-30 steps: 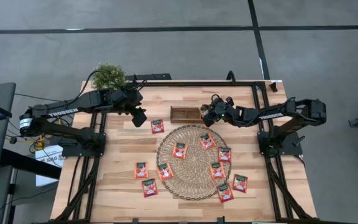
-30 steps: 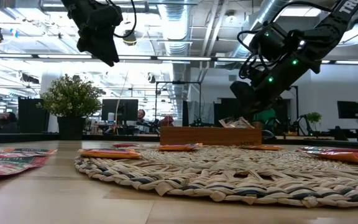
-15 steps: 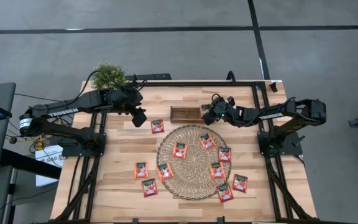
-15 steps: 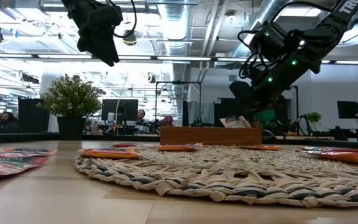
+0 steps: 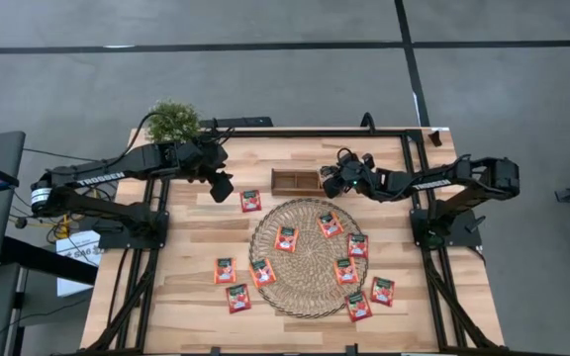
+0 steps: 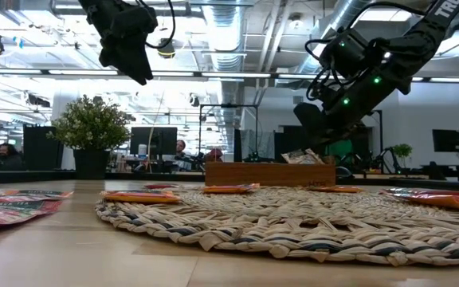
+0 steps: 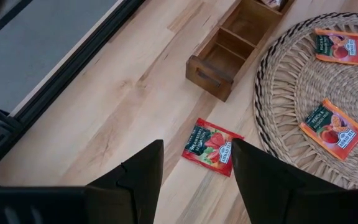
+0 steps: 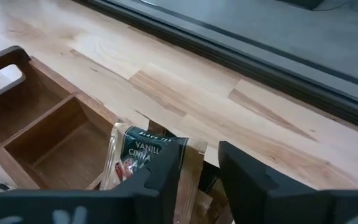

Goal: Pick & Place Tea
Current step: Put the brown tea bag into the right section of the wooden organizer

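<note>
A: Where's the tea right now?

B: The right end effector (image 5: 327, 182) is over the end compartment of the wooden tray (image 5: 287, 181). A silvery sachet (image 8: 140, 163) stands on edge there, propped up just in front of the fingers (image 8: 247, 180). Whether they grip it I can't tell; they stand partly apart.

A: So what might go wrong?

B: The sachet is tall against the tray wall. Pulling away at an angle could drag it back out, or tip it over the wall onto the counter (image 5: 191, 227). If a finger snags the tray, the tray itself could slide.

A: And the rest?

B: Red sachets (image 5: 286, 238) lie on the mat (image 5: 305, 302) and counter. The left end effector (image 5: 222, 186) hangs open above one (image 7: 212, 147), waiting. Flat packets on woven straw may slip under a pinch.
</note>
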